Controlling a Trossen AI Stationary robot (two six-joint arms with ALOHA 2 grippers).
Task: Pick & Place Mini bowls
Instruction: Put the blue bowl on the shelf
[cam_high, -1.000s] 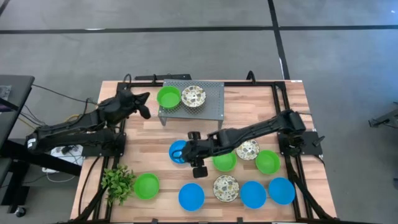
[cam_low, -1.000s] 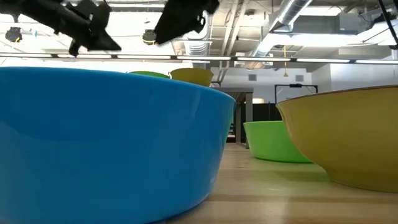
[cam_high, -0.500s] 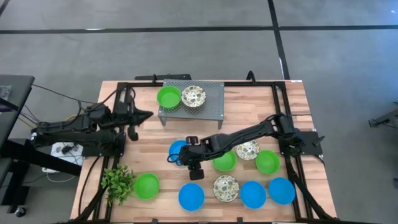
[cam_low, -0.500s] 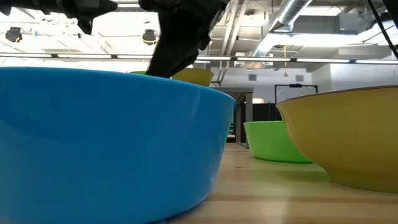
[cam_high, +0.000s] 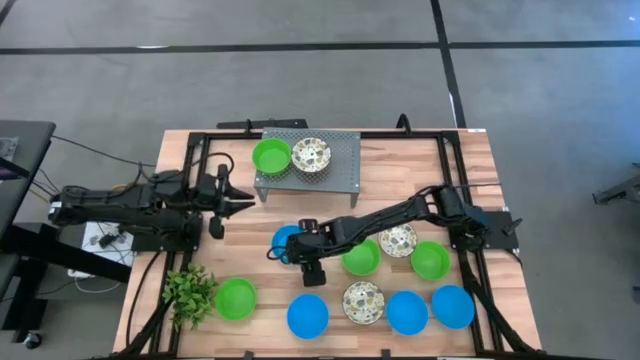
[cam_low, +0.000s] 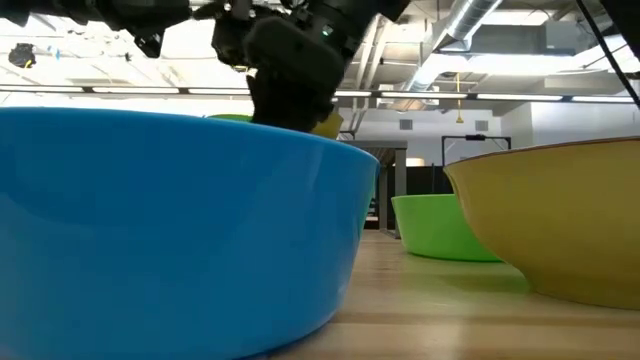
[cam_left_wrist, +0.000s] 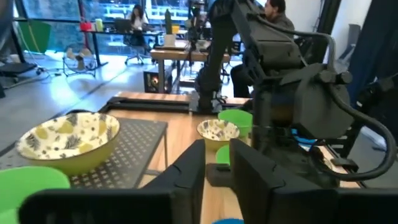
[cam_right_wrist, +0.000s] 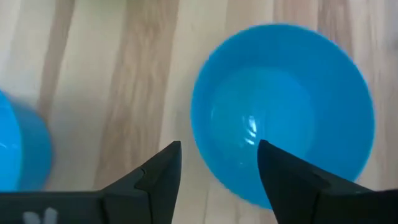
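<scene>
My right gripper (cam_high: 284, 250) (cam_right_wrist: 217, 155) is open and points steeply down over a blue mini bowl (cam_high: 289, 238) (cam_right_wrist: 283, 112) at mid-table. One finger stands outside the bowl's rim and the other above its inside, with no touch showing. On the grey perforated rack (cam_high: 340, 170) at the far side rest a green bowl (cam_high: 271, 156) and a floral bowl (cam_high: 311, 155). Several more green, blue and floral bowls sit along the near right. My left gripper (cam_high: 238, 192) (cam_left_wrist: 216, 163) is open and holds nothing; it hangs left of the rack and points toward the table's right.
A small leafy plant (cam_high: 190, 292) stands at the near left corner beside a green bowl (cam_high: 236, 298). A green bowl (cam_high: 360, 258) sits under my right arm. Black frame rails (cam_high: 445, 160) run along the table's sides. Bare wood (cam_high: 250, 215) lies between the rack and the blue bowl.
My right gripper has sunk toward the blue bowl and shifted slightly toward the table's left edge. My left gripper has drawn away from the rack toward the near edge and swung round until it points at the table's right.
</scene>
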